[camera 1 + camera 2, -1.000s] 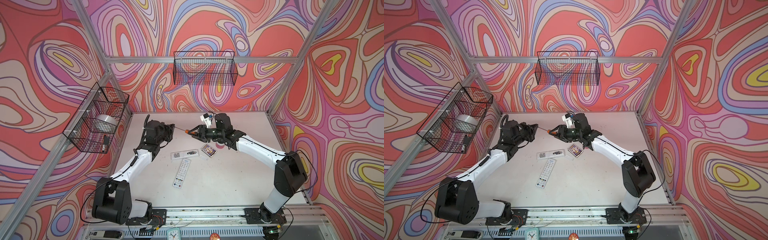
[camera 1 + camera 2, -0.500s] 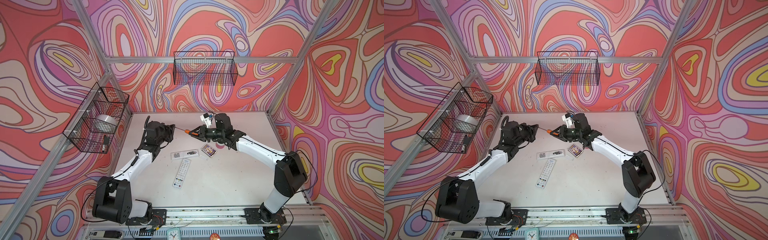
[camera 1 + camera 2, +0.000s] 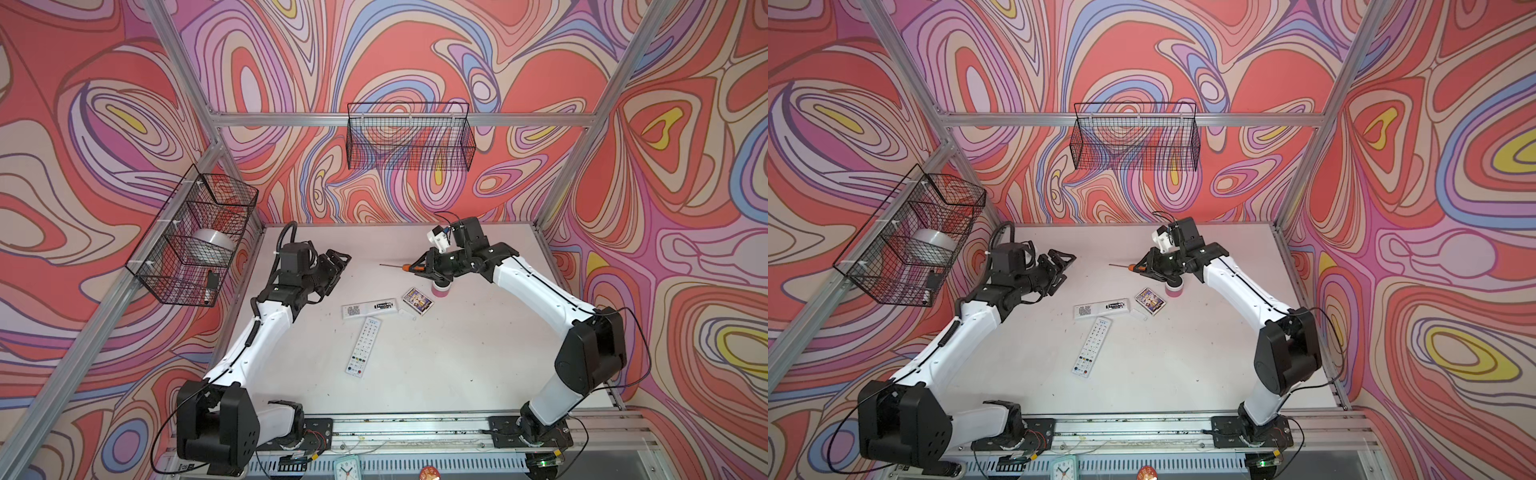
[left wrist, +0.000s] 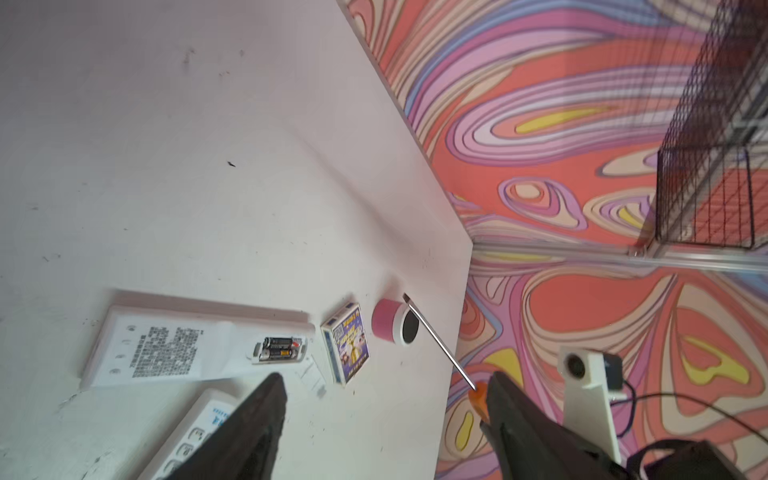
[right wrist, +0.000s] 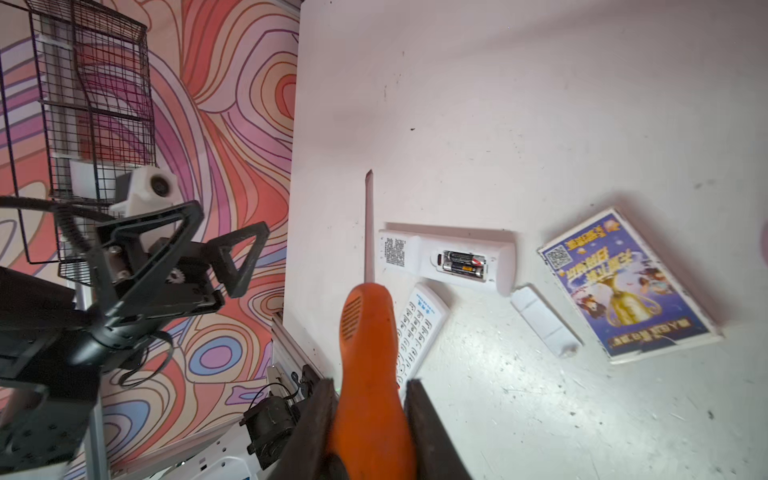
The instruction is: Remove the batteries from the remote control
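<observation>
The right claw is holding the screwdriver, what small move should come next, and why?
Probably swing the right claw so the screwdriver tip meets the batteries: two sit in the open compartment of the remote, its cover lies off, and the blade is clear of them.

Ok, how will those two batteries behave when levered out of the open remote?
Probably rigid and slippery: the batteries are slim, smooth cylinders. Once out they would likely roll on the flat table. They sit snug side by side in the open remote, so they may pop free suddenly.
</observation>
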Motion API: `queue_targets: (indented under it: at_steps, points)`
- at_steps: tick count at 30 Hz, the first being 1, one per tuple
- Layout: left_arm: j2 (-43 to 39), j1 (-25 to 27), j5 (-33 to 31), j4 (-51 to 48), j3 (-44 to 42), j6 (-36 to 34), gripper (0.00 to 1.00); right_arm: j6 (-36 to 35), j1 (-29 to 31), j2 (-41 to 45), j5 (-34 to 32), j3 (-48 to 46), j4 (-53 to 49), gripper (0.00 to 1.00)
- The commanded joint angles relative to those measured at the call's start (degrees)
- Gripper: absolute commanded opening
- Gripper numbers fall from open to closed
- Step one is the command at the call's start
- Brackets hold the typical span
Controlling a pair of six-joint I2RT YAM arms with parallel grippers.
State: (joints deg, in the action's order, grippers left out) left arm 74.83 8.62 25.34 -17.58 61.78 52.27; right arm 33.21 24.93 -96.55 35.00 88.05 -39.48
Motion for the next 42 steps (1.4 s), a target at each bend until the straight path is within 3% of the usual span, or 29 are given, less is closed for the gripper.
queue_targets:
  at_steps: [1, 2, 5, 8, 12, 17, 23, 28, 33, 42]
  points:
    - [5.3, 4.1, 0.5, -25.5, 9.6, -33.5, 0.96, -12.7, -0.2, -2.2, -2.3, 6.3, -17.7, 0.13]
    - [7.3, 5.5, -1.3, -29.6, 11.8, -39.6, 1.0, -14.3, -0.3, -3.2, -2.1, 8.3, -20.4, 0.13]
    - [11.0, 8.1, -5.1, -35.4, 15.1, -51.7, 0.99, -19.7, -0.2, -4.6, -1.8, 13.1, -26.5, 0.13]
    - [10.1, 8.9, -6.6, -33.0, 12.9, -59.9, 1.0, -24.4, -0.2, -4.2, -3.8, 14.1, -28.3, 0.13]
    - [6.9, 8.9, -0.1, -26.2, 7.5, -72.4, 1.0, -31.5, -0.2, -1.8, -4.8, 12.7, -26.7, 0.11]
    - [10.2, 8.9, -4.5, -27.8, 8.6, -80.5, 1.0, -44.3, -0.2, 1.0, -2.6, 10.8, -23.8, 0.08]
    - [12.0, 8.8, -8.5, -24.1, 5.5, -85.3, 0.97, -68.2, 0.1, 6.0, -3.0, 6.3, -22.1, 0.04]
    - [13.6, 8.2, -9.8, -21.4, 2.9, -88.4, 0.96, -80.3, 0.0, 7.3, -4.8, 3.8, -21.9, 0.01]
    - [14.8, 6.8, -9.3, -19.1, 1.2, -89.7, 0.94, -83.4, 0.0, 5.6, -4.7, 4.9, -22.9, 0.01]
    - [19.1, 5.9, -8.0, -20.5, 1.6, -96.7, 0.9, -81.4, 0.9, 3.8, -3.6, 5.7, -22.3, 0.0]
